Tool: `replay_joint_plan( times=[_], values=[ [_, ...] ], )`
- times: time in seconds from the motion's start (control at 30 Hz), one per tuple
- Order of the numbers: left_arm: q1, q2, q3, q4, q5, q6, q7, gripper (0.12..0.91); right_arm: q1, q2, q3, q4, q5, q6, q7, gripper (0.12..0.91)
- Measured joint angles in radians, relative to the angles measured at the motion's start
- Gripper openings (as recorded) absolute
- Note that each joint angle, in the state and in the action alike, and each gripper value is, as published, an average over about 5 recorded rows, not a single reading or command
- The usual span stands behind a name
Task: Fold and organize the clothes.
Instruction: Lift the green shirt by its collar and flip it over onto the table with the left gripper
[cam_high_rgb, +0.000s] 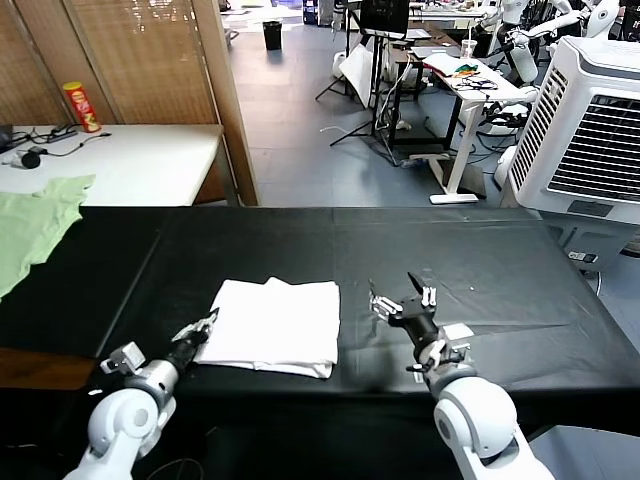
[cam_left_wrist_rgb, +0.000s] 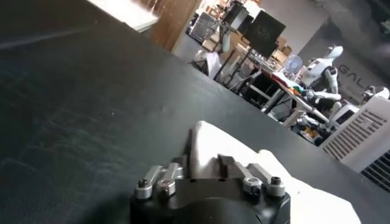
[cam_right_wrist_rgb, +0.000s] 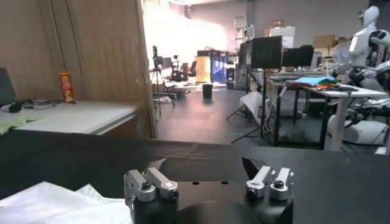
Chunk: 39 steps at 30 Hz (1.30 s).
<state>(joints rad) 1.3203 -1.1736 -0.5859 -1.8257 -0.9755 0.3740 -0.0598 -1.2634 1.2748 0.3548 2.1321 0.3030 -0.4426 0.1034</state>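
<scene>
A white cotton T-shirt (cam_high_rgb: 272, 327) lies folded into a soft, roughly square packet on my black cloth-covered desk (cam_high_rgb: 480, 260), slightly left of centre at about 11 o'clock from my body. Its upper edge shows two layered flaps with a shallow notch between them, and its near right corner is thick with stacked fabric. No print shows on the upturned side.

My left gripper (cam_high_rgb: 199, 331) sits low at the shirt's left edge, at 9 o'clock from the packet, its dark fingers close together against the cloth; in the left wrist view the fabric (cam_left_wrist_rgb: 256, 167) bulges just past my left gripper (cam_left_wrist_rgb: 205, 168), and I cannot tell whether cloth is pinched there.

My right gripper (cam_high_rgb: 402, 300) hovers over bare desk at 3 o'clock from the shirt, apart from it, fingers spread wide and holding nothing. The right wrist view shows them splayed (cam_right_wrist_rgb: 207, 173) with crumpled white cloth (cam_right_wrist_rgb: 67, 204) off to one side.

A pale green garment (cam_high_rgb: 30, 225) drapes over the desk's far left end, at 10 o'clock. Beyond it stands a white table (cam_high_rgb: 120, 160) carrying a red-and-yellow canister (cam_high_rgb: 81, 106) and cables. A large white air cooler (cam_high_rgb: 590, 130) stands at 2 o'clock.
</scene>
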Motion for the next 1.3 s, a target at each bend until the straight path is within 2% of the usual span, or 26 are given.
replay_joint_plan(
  times=[0.07,0.2,0.43,0.6,0.87,1.0,1.13,1.3],
  values=[
    [0.001,0.000,0.001,-0.004,0.009,0.002,-0.001,0.149,-0.006,0.001,0.010,0.004,0.000,0.000,0.000,0.798],
    [0.008,0.003,0.000,-0.017,0.052,0.004,-0.005,0.142,-0.016,0.001,0.030,0.012,-0.009,-0.001,0.003,0.798],
    [0.028,0.060,-0.033,-0.060,0.259,-0.022,-0.007,0.138,-0.022,-0.004,0.056,0.002,-0.032,-0.001,0.004,0.798],
    [0.056,0.153,-0.090,-0.095,0.365,-0.020,-0.020,0.138,-0.018,-0.002,0.060,-0.009,-0.035,-0.005,0.007,0.798],
    [0.127,0.359,-0.261,-0.161,0.385,-0.021,-0.047,0.138,-0.008,0.001,0.055,-0.019,-0.039,-0.017,0.012,0.798],
    [0.138,0.404,-0.322,-0.229,0.466,-0.020,-0.069,0.138,-0.015,0.010,0.045,-0.021,-0.048,-0.018,0.011,0.798],
    [0.143,0.382,-0.291,-0.309,0.549,-0.011,-0.087,0.138,-0.031,0.019,0.039,-0.020,-0.065,-0.013,0.008,0.798],
    [0.132,0.271,-0.118,-0.328,0.657,-0.019,-0.113,0.138,-0.057,0.025,0.038,-0.010,-0.080,-0.008,0.004,0.798]
  ],
)
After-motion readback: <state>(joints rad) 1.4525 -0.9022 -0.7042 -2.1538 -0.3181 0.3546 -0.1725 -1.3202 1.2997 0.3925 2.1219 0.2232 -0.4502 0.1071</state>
